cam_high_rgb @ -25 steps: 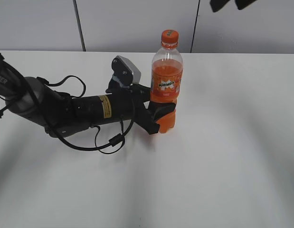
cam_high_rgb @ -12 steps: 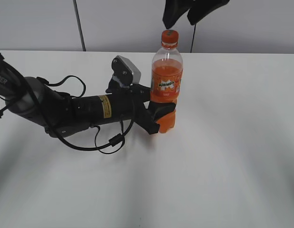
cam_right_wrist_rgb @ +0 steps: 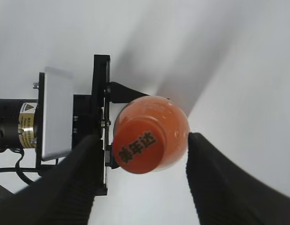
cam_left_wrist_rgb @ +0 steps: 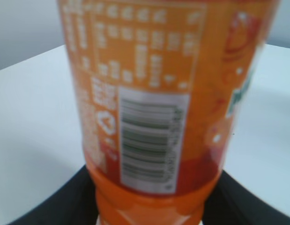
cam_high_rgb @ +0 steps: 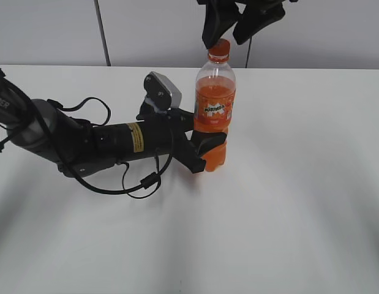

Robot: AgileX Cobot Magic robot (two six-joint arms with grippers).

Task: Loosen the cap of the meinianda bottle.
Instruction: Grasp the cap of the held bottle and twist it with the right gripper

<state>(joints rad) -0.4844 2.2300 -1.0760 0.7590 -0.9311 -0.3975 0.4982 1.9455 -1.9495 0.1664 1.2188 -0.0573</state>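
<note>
Upright on the white table [cam_high_rgb: 299, 184], the meinianda bottle [cam_high_rgb: 214, 110] is holding orange soda that is filling it up to the shoulder, with only the clear neck above the liquid line showing empty. Its lower body is ridged and its middle is wrapped in an orange label carrying a green-white logo; the left wrist view is showing the label's back, with small white print and a barcode panel. Topping the bottle, the cap [cam_high_rgb: 218, 48] is sitting as a small round orange screw cap, ribbed at the side, and from above it is displaying dark characters on its flat top [cam_right_wrist_rgb: 135, 147].

Low on the bottle, the left pincer [cam_high_rgb: 204, 150] is pinching its ridged base between black fingers, the arm lying along the table to the bottle's left. Above the bottle, the right pincer [cam_high_rgb: 229, 27] is hanging spread, its black fingers [cam_right_wrist_rgb: 70, 187] standing on either side of the cap without touching it
</note>
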